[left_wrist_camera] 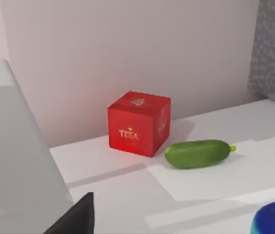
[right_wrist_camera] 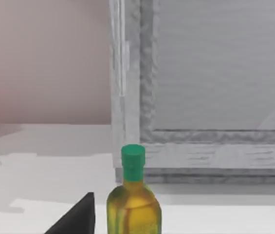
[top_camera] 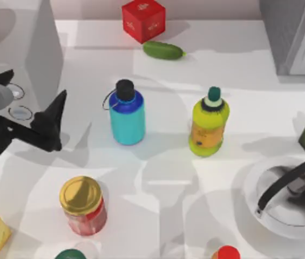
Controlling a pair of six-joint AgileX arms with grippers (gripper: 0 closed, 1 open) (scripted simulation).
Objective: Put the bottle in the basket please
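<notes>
Left gripper (top_camera: 36, 110) at table's left edge, jaws spread apart, teal bottle (top_camera: 127, 113) upright nearby, basket (top_camera: 257, 178) at right, right gripper's jaw state impossible to tell.

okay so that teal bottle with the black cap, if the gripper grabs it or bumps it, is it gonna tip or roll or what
The teal bottle stands upright and looks squat, so a low nudge would probably slide it rather than topple it; a push near the black cap seems likelier to tip it. Its round body would likely roll once on its side. The smooth wall may be somewhat slippery. The thin loop strap looks floppy.
</notes>
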